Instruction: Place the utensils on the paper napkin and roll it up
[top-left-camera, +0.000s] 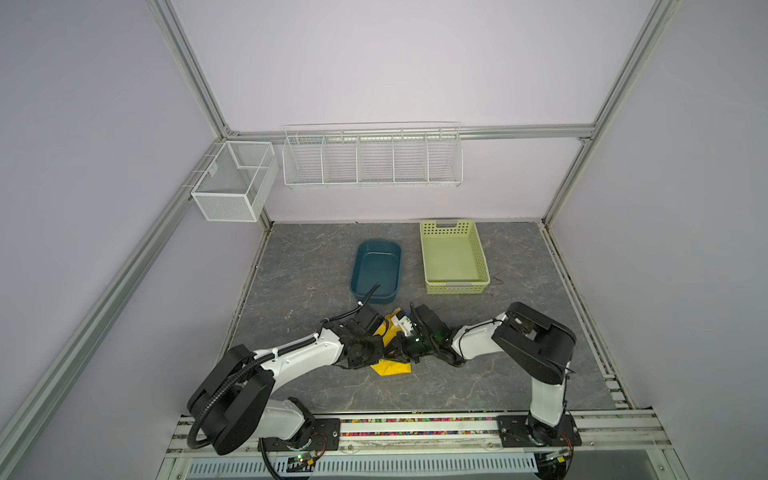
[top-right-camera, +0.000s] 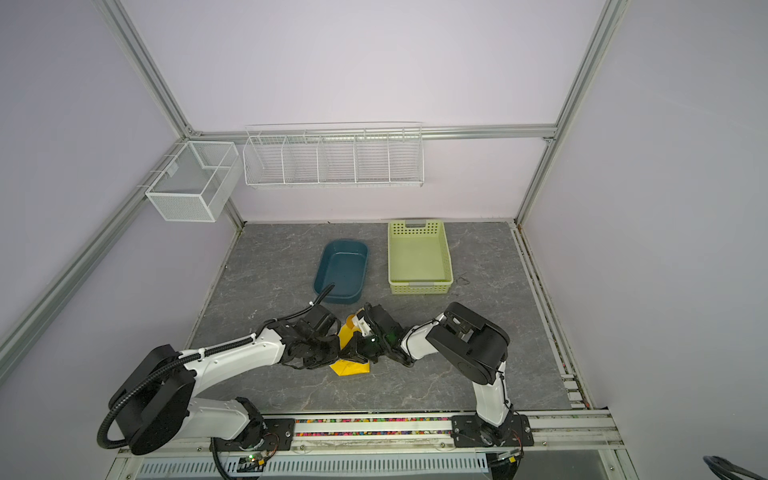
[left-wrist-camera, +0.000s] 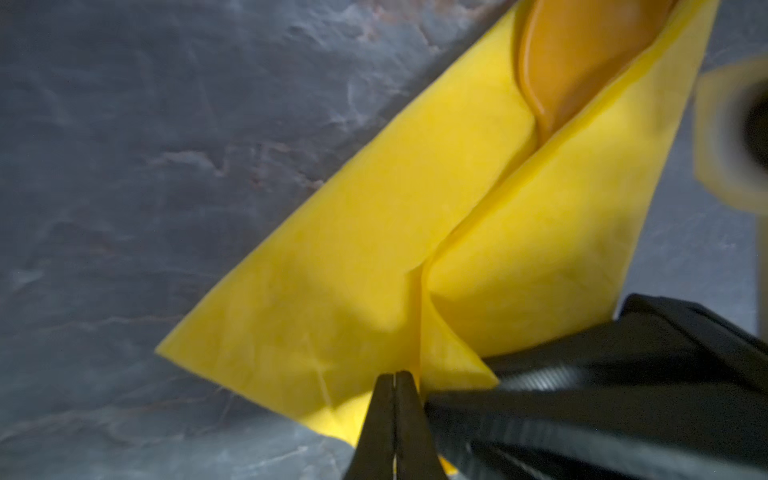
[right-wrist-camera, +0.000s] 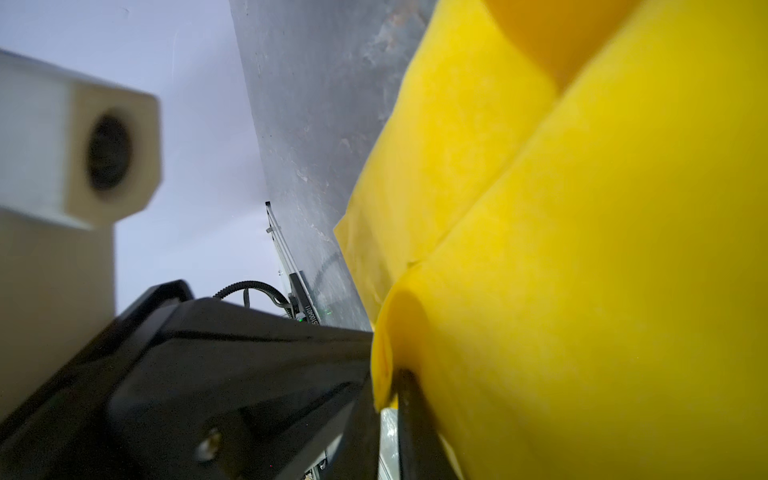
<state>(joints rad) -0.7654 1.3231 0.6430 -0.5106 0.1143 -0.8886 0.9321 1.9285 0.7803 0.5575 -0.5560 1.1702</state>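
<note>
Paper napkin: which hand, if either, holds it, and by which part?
Left hand: shut, tips on a fold of the paper napkin, no paper visibly between them. Right hand: one finger under the flap's edge; a grip cannot be told.

I see pale lilac walls (top-left-camera: 374, 62) framed by aluminium posts (top-left-camera: 189, 66), a white wire rack (top-left-camera: 372, 162) mounted above the grey marbled bench (top-left-camera: 311, 266).

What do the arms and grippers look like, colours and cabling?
Both arms have white link shells, black joint housings and black base plates. The left arm carries a black corrugated conduit tied along it; the right arm shows only a thin black cable. The left gripper and right gripper are black with slim tapered fingers. A white boxy camera sits at each wrist.
</note>
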